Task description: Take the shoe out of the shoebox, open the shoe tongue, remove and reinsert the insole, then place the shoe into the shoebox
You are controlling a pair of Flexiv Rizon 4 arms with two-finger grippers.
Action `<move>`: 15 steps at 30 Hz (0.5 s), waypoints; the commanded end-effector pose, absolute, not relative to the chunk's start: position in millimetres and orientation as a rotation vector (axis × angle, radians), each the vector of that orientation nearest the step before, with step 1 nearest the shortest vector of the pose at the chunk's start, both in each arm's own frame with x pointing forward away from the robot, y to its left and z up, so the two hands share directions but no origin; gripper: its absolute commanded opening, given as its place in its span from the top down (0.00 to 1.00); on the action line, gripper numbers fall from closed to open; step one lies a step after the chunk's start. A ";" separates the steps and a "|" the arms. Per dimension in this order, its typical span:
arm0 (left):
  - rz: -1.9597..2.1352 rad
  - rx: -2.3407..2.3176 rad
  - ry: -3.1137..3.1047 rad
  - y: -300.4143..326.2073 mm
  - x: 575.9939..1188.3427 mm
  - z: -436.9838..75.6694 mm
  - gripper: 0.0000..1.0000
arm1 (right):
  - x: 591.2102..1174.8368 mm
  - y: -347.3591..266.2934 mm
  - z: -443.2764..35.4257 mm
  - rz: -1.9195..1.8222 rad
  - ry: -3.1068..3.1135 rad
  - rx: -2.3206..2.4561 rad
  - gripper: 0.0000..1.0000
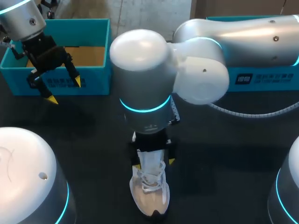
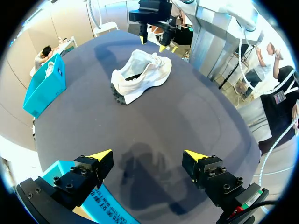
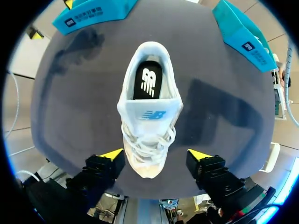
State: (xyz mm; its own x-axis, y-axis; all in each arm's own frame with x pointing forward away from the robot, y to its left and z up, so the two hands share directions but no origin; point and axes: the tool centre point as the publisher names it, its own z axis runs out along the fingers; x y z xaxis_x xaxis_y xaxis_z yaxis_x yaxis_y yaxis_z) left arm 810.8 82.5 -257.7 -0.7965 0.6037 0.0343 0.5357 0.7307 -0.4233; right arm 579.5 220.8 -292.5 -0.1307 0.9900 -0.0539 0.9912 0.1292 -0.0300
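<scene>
The right tool (image 3: 155, 154) hangs open, tips flanking the laces of the white shoe (image 3: 149, 116) on the bench (image 3: 79, 93); the left tool (image 2: 148, 154), also open, hovers over the front wall of the teal shoebox (image 1: 93, 86).

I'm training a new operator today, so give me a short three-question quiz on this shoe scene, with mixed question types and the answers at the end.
1. True or false: the white shoe sits inside the blue shoebox.
2. Which gripper hangs directly over the shoe? A) left B) right C) neither
3. Fill in: the insole showing inside the shoe is coloured ___.

Key
1. False: the shoe stands on the table, apart from the shoebox.
2. B: the right gripper, its fingers open.
3. Black.
</scene>
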 end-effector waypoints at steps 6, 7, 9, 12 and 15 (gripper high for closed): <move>0.595 -0.918 -2.763 83.1 810.5 -257.4 0.00 | 588.2 230.9 -297.2 -0.041 2.277 2.060 0.72; 0.595 -0.918 -2.763 83.1 810.5 -257.4 0.00 | 590.5 231.4 -297.6 -0.043 2.275 2.051 0.73; 0.595 -0.918 -2.763 83.1 810.5 -257.4 0.00 | 596.1 233.3 -299.3 -0.031 2.287 2.032 0.77; 0.595 -0.918 -2.763 83.1 810.5 -257.4 0.00 | 606.5 235.2 -305.5 -0.014 2.311 2.016 0.78; 0.595 -0.918 -2.763 83.1 810.5 -257.4 0.00 | 618.8 235.8 -314.6 -0.021 2.311 2.023 0.81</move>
State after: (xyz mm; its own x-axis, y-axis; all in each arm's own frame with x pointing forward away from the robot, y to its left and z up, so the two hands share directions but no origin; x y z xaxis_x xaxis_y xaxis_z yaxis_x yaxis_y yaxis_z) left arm 810.8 82.5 -257.7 -0.7965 0.6037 0.0343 0.5356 0.7307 -0.4233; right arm 612.2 229.1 -302.9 -0.1328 0.9893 -0.0603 0.9894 0.1359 0.0516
